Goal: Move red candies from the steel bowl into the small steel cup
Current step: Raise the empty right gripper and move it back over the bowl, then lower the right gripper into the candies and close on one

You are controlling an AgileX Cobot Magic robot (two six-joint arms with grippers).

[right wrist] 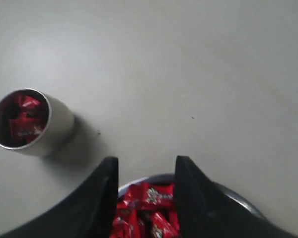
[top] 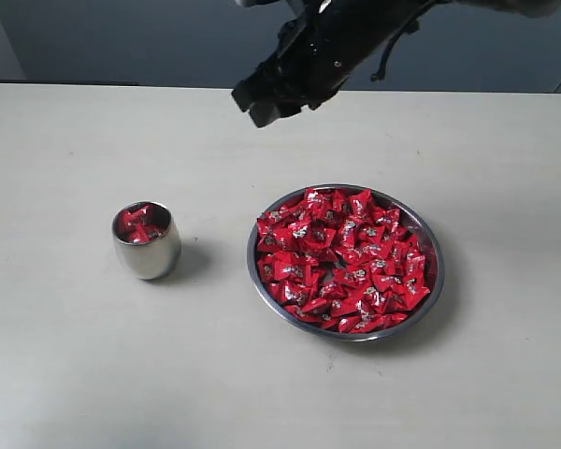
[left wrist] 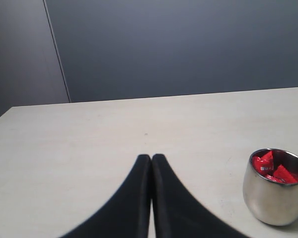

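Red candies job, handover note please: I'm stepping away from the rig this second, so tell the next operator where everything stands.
Left gripper: shut, empty, up in the air over the table beside the small steel cup.
Right gripper: open, nothing between its jaws, up in the air above the far edge of the steel bowl.
Things: the cup stands upright to the left of the bowl, apart from it.
Done: a few candies are in the cup.
Left: the bowl holds a full heap of red candies; a likely next step is to lower the right gripper into the heap and pick one.
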